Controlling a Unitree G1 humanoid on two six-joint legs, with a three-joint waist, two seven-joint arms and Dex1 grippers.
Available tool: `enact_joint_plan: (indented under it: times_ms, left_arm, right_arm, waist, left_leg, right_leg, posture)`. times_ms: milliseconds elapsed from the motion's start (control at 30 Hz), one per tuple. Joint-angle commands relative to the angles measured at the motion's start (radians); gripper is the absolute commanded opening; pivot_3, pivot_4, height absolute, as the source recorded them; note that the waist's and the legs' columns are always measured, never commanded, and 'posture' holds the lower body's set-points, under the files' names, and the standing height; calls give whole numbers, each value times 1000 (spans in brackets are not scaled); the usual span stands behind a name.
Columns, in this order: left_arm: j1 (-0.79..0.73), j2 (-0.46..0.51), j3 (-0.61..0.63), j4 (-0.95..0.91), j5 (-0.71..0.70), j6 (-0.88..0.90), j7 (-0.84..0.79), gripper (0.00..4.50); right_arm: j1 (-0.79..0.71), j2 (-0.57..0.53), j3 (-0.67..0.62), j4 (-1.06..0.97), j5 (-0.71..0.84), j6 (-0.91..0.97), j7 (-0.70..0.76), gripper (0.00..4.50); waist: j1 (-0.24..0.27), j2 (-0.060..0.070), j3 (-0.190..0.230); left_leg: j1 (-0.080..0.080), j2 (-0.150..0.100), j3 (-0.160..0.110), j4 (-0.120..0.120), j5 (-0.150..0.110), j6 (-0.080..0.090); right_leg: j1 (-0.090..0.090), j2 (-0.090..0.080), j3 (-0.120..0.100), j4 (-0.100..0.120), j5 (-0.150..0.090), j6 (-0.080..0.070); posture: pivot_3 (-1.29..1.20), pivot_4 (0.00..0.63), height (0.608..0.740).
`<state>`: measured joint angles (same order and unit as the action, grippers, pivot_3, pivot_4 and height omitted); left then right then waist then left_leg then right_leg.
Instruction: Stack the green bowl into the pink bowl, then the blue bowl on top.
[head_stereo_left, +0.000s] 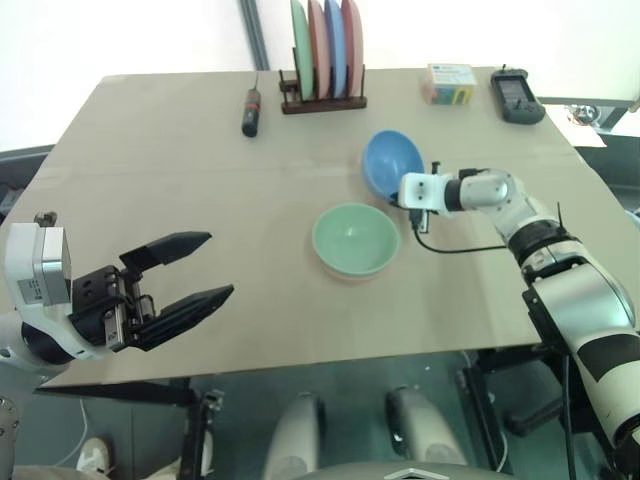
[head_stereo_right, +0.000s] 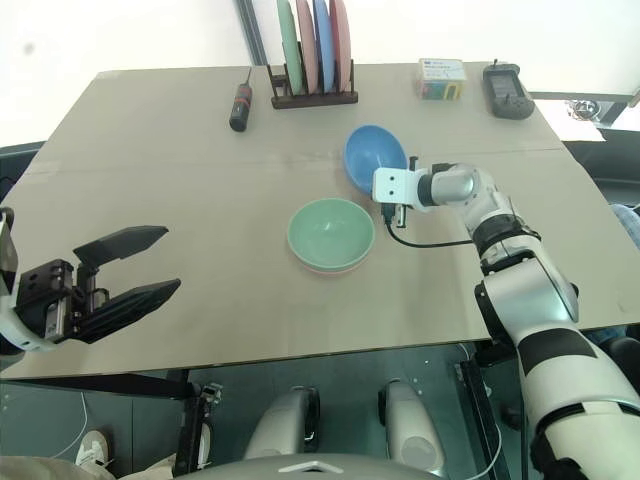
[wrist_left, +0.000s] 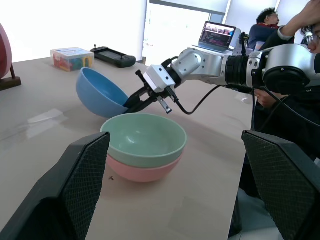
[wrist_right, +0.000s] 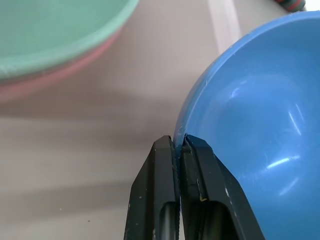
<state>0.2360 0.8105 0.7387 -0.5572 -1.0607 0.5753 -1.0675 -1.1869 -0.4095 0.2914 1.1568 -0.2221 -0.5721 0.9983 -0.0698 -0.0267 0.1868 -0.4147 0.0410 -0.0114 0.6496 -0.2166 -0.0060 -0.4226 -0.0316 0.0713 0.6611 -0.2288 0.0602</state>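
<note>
Now the right tool (wrist_right: 177, 142) pinches the tilted blue bowl's (wrist_right: 260, 135) rim.

Far on the bench (head_stereo_left: 200, 150): screwdriver (head_stereo_left: 251, 111) at left, wooden rack (head_stereo_left: 322, 100) of upright plates (head_stereo_left: 327, 45) beside it, colourful box (head_stereo_left: 449, 84) and black handheld device (head_stereo_left: 516, 97) to the right. Laptop (wrist_left: 216, 36) and seated person (wrist_left: 260, 31) beyond.

**Table and contents**

Tan table (head_stereo_left: 150, 200). Along far edge: black screwdriver (head_stereo_left: 251, 111), wooden rack (head_stereo_left: 322, 100) of upright plates, colourful box (head_stereo_left: 449, 84), black handset (head_stereo_left: 516, 96). Mid-table: pink bowl (wrist_left: 142, 172), green bowl (head_stereo_left: 355, 238) nested inside. Just beyond: blue bowl (head_stereo_left: 391, 164), tilted on edge.
</note>
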Motion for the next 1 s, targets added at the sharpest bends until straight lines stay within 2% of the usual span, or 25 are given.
enact_joint_plan:
  times_ms: [33,133,300,367,433,533,567,667,700,733,767,833,933,1000]
  left_arm:
    - [-15,-10,-20,17,27,-37,3,4500]
    - [-24,-44,-47,54,67,-69,20,4500]
    - [-54,-85,-95,104,130,-113,50,4500]
    - [-78,-93,-121,121,165,-134,64,4500]
    - [-124,-92,-157,133,177,-115,115,4500]
    - [-154,-79,-198,140,196,-94,138,4500]
    - [-161,-74,-213,143,208,-91,146,4500]
    - [-169,-51,-258,131,225,-71,141,4500]
    - [-168,-43,-279,121,268,-98,138,4500]
    - [-178,-62,-284,128,233,-86,140,4500]
    - [-190,-86,-286,141,199,-101,108,4500]
    - [-185,-102,-292,163,225,-153,66,4500]
    - [-149,-99,-281,187,326,-234,61,4500]
    - [-125,-90,-255,215,311,-243,19,4500]
  right_arm:
    - [41,-48,-99,-310,223,162,219,106]
    - [162,-93,-121,-681,369,422,312,106]
    - [307,-180,-127,-1142,500,778,305,106]
    - [353,-205,-118,-1269,535,894,293,106]
    - [411,-214,-66,-1304,480,898,270,710]
    - [449,-203,-49,-1336,498,957,251,1354]
    - [453,-201,-49,-1345,502,970,243,1987]
    - [467,-208,-64,-1370,510,997,220,3082]
    - [479,-209,-83,-1383,515,1005,198,3590]
    - [508,-218,-136,-1407,536,1033,158,4207]
    - [544,-215,-201,-1426,546,1045,97,4321]
    - [625,-231,-323,-1452,595,1086,44,4321]
    - [747,-295,-453,-1488,662,1097,75,4321]
    - [823,-324,-538,-1506,691,1103,53,4321]
  waist:
    - [3,1,1]
    - [8,1,0]
    - [21,1,1]
    - [27,1,0]
    - [29,1,0]
    - [30,-2,-3]
    - [30,-2,-2]
    - [28,-2,-2]
    - [28,-2,-2]
    - [29,-2,-2]
    - [29,-2,-2]
    - [30,-2,-2]
    - [48,-3,-3]
    - [49,-3,-3]
  left_leg:
    - [0,0,0,0,0,0]
    - [0,0,-1,-1,0,0]
    - [0,0,-1,-1,0,0]
    - [0,0,-1,-1,0,0]
    - [1,0,-1,-1,0,0]
    - [1,1,-1,0,0,0]
    - [0,0,0,1,0,0]
    - [0,0,2,1,0,0]
    - [0,0,1,1,0,0]
    - [0,0,1,0,0,0]
    - [0,0,1,0,0,0]
    - [0,0,1,0,0,0]
    - [-2,-1,0,0,0,0]
    - [-1,-1,2,0,0,0]
  right_leg:
    - [0,0,0,0,0,1]
    - [0,0,-1,0,1,2]
    - [0,0,-1,0,1,2]
    - [0,0,-1,0,-1,-1]
    - [0,0,-1,0,-1,-2]
    - [0,0,-1,0,-1,-1]
    - [0,0,-1,0,-1,-1]
    - [-1,-1,1,0,-1,-1]
    - [-1,0,0,0,-1,-1]
    - [-1,0,0,0,-1,-1]
    - [-1,0,0,0,-1,-1]
    - [-1,0,0,0,-1,-1]
    - [0,-1,0,-2,-1,-1]
    - [-1,-1,0,-3,-1,-1]
  posture:
    - [0,150,740]
    - [0,150,740]
    - [0,150,740]
    - [0,150,740]
    - [0,150,740]
    - [0,150,740]
    - [0,150,740]
    - [0,150,740]
    - [0,150,740]
    - [0,150,740]
    - [0,150,740]
    - [0,150,740]
    - [0,150,740]
    - [0,150,740]
